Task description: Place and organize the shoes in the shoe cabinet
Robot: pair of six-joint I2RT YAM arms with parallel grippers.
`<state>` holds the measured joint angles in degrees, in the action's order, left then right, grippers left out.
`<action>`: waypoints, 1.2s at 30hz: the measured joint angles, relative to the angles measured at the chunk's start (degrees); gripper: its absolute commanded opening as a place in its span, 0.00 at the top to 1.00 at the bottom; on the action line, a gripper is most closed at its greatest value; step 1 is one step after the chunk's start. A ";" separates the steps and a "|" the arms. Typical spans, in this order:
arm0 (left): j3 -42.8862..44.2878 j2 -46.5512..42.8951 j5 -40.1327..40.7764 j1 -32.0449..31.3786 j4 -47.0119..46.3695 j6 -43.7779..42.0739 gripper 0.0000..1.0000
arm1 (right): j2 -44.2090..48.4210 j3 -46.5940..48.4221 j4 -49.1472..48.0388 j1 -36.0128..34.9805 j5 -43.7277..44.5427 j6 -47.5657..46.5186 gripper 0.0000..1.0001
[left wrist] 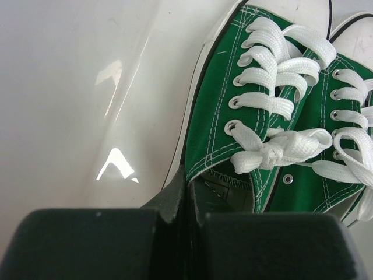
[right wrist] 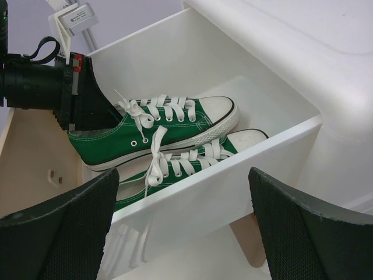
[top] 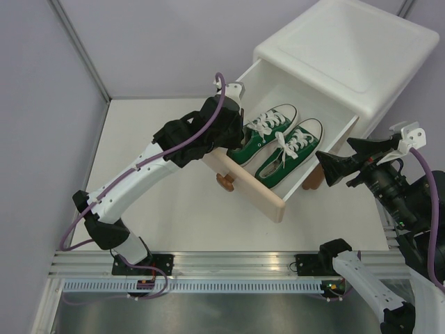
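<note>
Top external: 2 green shoes in open cabinet drawer; left gripper pinching 1 shoe's collar at the side; right gripper spread wide outside drawer, apart from shoes.

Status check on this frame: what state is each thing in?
cabinet drawer: pulled open, both shoes inside.
left green shoe: in the drawer, laced, side of the collar pinched.
right green shoe: in the drawer, laced, untouched.
left gripper: shut on the left green shoe's collar at the side.
right gripper: open, empty, outside the drawer.
</note>
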<state>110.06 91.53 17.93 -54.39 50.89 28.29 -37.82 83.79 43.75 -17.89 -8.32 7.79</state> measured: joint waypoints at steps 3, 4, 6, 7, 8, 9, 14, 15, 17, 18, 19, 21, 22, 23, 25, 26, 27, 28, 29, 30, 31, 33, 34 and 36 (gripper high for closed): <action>-0.15 0.00 0.57 0.00 -0.04 0.59 0.98 | 0.00 -0.09 0.00 0.00 0.00 0.00 0.05; -0.22 0.00 0.70 0.00 -0.07 0.66 0.98 | 0.02 -0.09 0.00 0.00 0.00 0.00 0.05; -0.39 0.00 1.20 0.00 -0.24 0.83 0.98 | 0.02 -0.09 0.00 0.00 0.00 0.00 0.05; -0.44 0.00 1.38 0.00 -0.33 0.87 0.98 | 0.02 -0.09 0.00 0.00 0.00 0.00 0.05; -0.52 0.00 1.49 0.00 -0.44 0.90 0.98 | 0.02 -0.09 0.00 0.00 0.00 0.00 0.05; -0.55 0.00 1.53 0.00 -0.46 0.94 0.98 | 0.02 -0.09 0.00 0.00 0.00 0.00 0.05; -0.76 0.00 2.08 0.00 -0.57 1.29 0.98 | 0.02 -0.09 0.00 0.00 0.00 -0.02 0.05; -0.79 0.00 2.34 0.00 -0.61 1.42 0.98 | 0.02 -0.09 0.00 0.00 0.00 0.00 0.05; -0.87 0.00 3.13 0.00 -0.68 1.66 0.98 | 0.02 -0.09 0.00 0.00 0.00 0.00 0.05; -0.96 0.00 3.52 0.00 -0.70 1.81 0.98 | 0.02 -0.09 0.00 0.00 0.00 -0.02 0.05; -1.01 0.00 3.89 0.00 -0.68 1.92 0.98 | 0.02 -0.09 0.00 0.00 0.00 -0.02 0.05; -1.07 0.00 4.50 0.00 -0.68 2.12 0.98 | 0.02 -0.09 0.00 0.00 0.00 -0.02 0.05; -1.07 0.00 4.52 0.00 -0.68 2.21 0.98 | 0.02 -0.09 0.00 0.00 0.00 -0.02 0.05; -1.07 0.00 4.50 0.00 -0.70 2.27 0.98 | 0.02 -0.09 0.00 0.00 0.00 -0.02 0.05; -1.07 0.00 4.46 0.00 -0.68 2.29 0.98 | 0.02 -0.09 0.00 0.00 0.00 -0.02 0.05; -1.07 0.02 4.42 0.00 -0.68 2.29 0.98 | 0.02 -0.09 0.00 0.00 0.00 -0.02 0.05; -1.07 0.07 4.42 0.00 -0.68 2.32 0.98 | 0.02 -0.09 0.00 0.00 0.00 -0.02 0.05; -1.07 0.15 4.37 0.00 -0.70 2.29 0.98 | 0.02 -0.09 0.00 0.00 0.00 -0.02 0.05; -1.07 0.33 4.31 0.00 -0.85 2.29 0.98 | 0.02 -0.09 0.00 0.00 0.00 -0.04 0.05; -1.07 0.59 4.17 0.00 -0.96 2.29 0.98 | 0.02 -0.09 0.00 0.00 0.02 -0.02 0.05; -1.07 0.90 3.98 0.00 -1.20 2.29 0.98 | 0.02 -0.09 0.00 0.00 0.00 -0.04 0.05; -1.07 1.55 3.69 0.00 -1.25 2.29 0.98 | 0.02 -0.09 0.00 0.00 0.02 -0.04 0.05; -1.07 1.62 3.54 0.00 -1.27 2.29 0.98 | 0.02 -0.09 0.00 0.00 0.02 -0.04 0.05; -1.07 1.62 3.13 0.00 -1.29 2.29 0.98 | 0.02 -0.09 0.00 0.00 0.02 -0.04 0.05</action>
<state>108.99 93.14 21.06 -54.39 49.60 30.59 -37.80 83.70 43.75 -17.89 -8.29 7.75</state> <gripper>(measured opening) 0.029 0.952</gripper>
